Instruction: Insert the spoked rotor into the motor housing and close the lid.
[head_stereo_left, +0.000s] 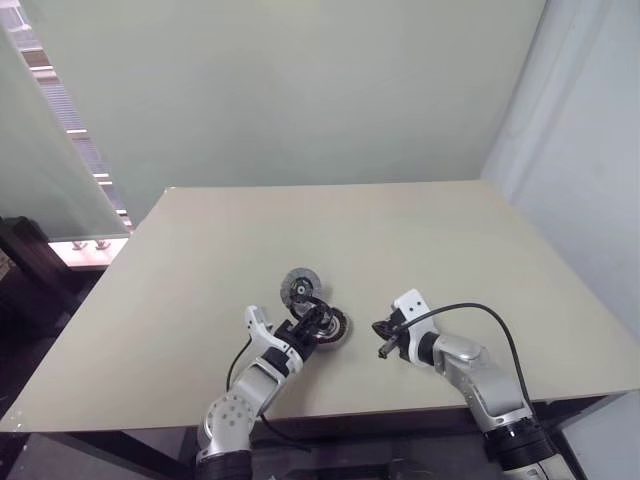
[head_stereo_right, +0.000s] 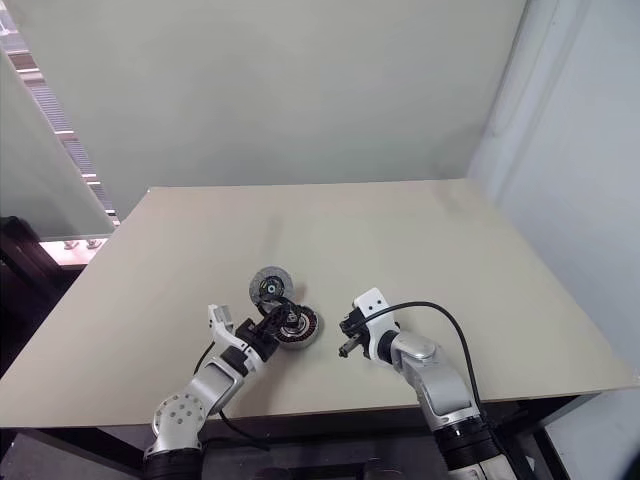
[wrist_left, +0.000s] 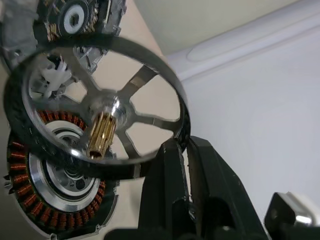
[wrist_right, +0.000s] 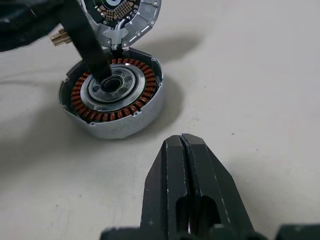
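Note:
The spoked rotor is a dark ring with silver spokes and a brass toothed shaft. My left gripper is shut on its rim and holds it tilted just above the motor housing. The housing sits on the table with copper windings around a silvery centre. The lid, a round grey disc, stands tilted against the far rim of the housing. My right gripper is shut on nothing and rests low over the table to the right of the housing, pointing toward it.
The beige table stretches wide behind the parts. Its front edge runs close beneath both arms. A black cable loops over the right arm. A pale wall stands behind the table.

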